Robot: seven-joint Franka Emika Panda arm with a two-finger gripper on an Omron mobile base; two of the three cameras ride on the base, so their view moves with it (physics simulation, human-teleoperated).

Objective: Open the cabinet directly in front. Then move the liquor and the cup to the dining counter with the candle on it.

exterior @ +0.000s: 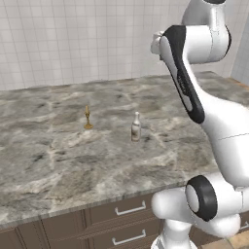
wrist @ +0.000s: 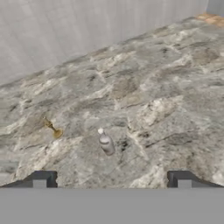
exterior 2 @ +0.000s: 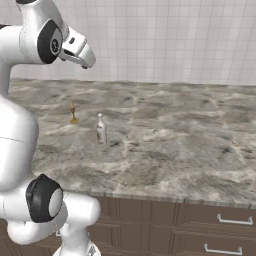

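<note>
Gripper (wrist: 111, 179) is hanging high above the counter (exterior: 44, 165) w/ jaws spread wide, holding nothing. Liquor (exterior: 136, 127) is standing upright on the marbled top, mid-counter, w/ the candle (exterior: 88, 118) near it, to its left & slightly farther back in the left base view; they're apart, not touching. Tiled wall (exterior: 73, 39) is running behind the counter; drawers (exterior: 124, 219) are sitting below its front edge.

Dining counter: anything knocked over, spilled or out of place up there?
Nothing stands out. The liquor stands upright on the dining counter, apart from the upright candle. No spill shows. The gripper is open above them, holding nothing.
</note>
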